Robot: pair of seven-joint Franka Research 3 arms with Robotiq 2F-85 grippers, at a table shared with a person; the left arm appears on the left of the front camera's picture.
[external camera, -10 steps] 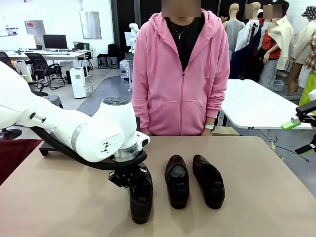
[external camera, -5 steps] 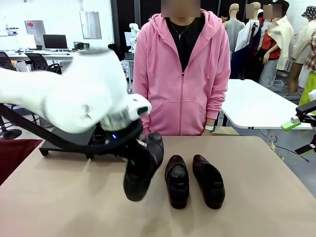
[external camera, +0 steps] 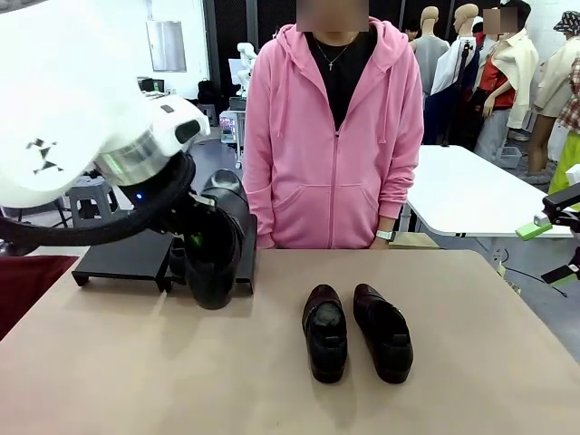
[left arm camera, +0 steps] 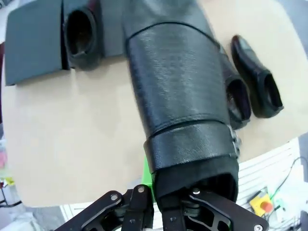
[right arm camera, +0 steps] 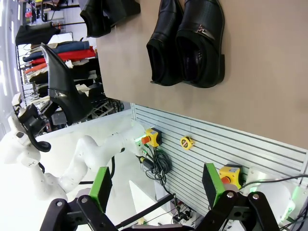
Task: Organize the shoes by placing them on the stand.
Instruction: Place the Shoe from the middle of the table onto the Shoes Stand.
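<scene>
My left hand (left arm camera: 166, 199) is clamped on the back rim of a black shoe (left arm camera: 178, 96), with one green pad (left arm camera: 147, 174) showing against the outside of the heel. The shoe stretches away from me, toe farthest. Its grained leather takes up the middle of the view, with the tan table (left arm camera: 72, 144) behind it. Up and to the left lies the dark stand (left arm camera: 31, 43) with a second shoe (left arm camera: 79, 33) on it, its opening toward me. To the right, two more shoes rest on the table side by side. The outer one (left arm camera: 255, 79) is in plain sight; the inner one (left arm camera: 238, 98) is half hidden behind the shoe I hold. Past the table's edge sits a yellow box (left arm camera: 262, 206) with a red button.
</scene>
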